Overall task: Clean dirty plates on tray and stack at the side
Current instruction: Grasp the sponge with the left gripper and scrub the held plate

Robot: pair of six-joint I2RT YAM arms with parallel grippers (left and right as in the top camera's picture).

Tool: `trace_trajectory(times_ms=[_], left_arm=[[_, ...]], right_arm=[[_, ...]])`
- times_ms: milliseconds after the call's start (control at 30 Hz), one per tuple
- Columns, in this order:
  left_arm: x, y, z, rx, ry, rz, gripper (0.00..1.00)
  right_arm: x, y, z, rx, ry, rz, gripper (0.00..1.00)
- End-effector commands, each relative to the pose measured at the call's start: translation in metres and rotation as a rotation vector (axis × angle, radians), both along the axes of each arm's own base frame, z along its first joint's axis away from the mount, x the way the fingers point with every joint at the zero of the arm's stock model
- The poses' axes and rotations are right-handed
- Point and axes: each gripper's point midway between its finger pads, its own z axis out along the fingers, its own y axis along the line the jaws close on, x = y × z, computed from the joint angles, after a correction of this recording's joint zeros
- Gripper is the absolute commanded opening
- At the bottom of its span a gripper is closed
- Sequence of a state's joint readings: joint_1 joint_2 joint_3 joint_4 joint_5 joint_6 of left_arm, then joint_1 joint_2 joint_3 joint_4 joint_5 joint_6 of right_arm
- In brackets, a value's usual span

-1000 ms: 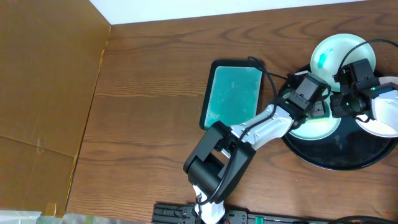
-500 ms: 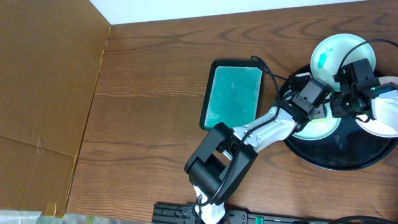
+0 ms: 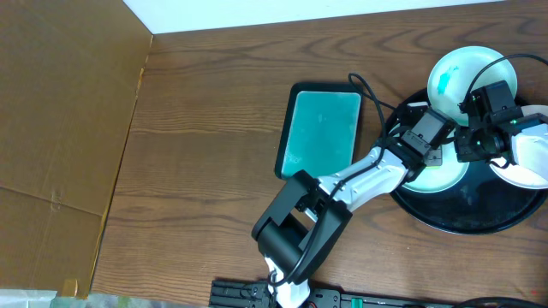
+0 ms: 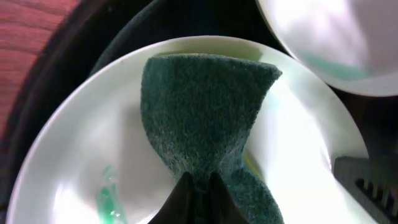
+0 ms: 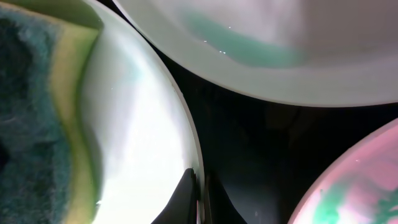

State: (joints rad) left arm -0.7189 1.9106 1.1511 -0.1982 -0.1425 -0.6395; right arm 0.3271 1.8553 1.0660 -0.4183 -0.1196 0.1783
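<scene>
**A:** While the left hand (image 4: pixel 199 190) is pinching that green sponge (image 4: pixel 205 118), which way does the dirt lie from it?

**B:** It's on the middle plate (image 4: pixel 68 155), which sits in the black tray (image 3: pixel 467 224) by the counter's right edge. The teal smear (image 4: pixel 106 200) lies to the left of the fingertips in the left wrist view, close to the rim. The sponge doesn't cover it.

**A:** And how does the sponge lie?

**B:** Its long axis runs straight out from the fingertips across the plate's middle, and it's creased where it's gripped. It looks to be resting on the plate, though I can't be sure from this angle.

**A:** What about the right hand (image 5: pixel 198 195)?

**B:** It's clamped on the rim of that same plate, steadying it, I'd say. So the wiping falls to the left hand, and I reckon its stroke must swing sideways toward the smear.

**A:** And the other plates?

**B:** A second plate (image 3: pixel 467 75) sits over the tray's far rim, toward the far right corner. A third plate (image 3: pixel 535 167) sits at the right edge. Both are smeared, and neither is stacked.
</scene>
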Motion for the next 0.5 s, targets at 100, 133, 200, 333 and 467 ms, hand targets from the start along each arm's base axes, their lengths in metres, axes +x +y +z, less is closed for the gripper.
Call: trace_trajectory(times_ms=[100,133,200,333,467], left_arm=[[0.001,0.014,0.014,0.015,-0.022,0.000,0.67],[-0.001,0.011,0.012,-0.001,-0.005,-0.008,0.67],[-0.006,0.005,0.006,-0.036,0.031,-0.007,0.68],[-0.006,0.000,0.000,-0.057,0.042,-0.018,0.68],[0.000,-0.005,0.004,-0.076,0.018,-0.020,0.63]], right_arm=[[-0.006,0.001,-0.004,0.003,0.027,0.006,0.01],[-0.006,0.001,-0.004,0.003,0.027,0.006,0.02],[-0.006,0.001,-0.004,0.003,0.027,0.006,0.01],[-0.006,0.001,-0.004,0.003,0.027,0.006,0.01],[-0.006,0.001,-0.004,0.003,0.027,0.006,0.01]])
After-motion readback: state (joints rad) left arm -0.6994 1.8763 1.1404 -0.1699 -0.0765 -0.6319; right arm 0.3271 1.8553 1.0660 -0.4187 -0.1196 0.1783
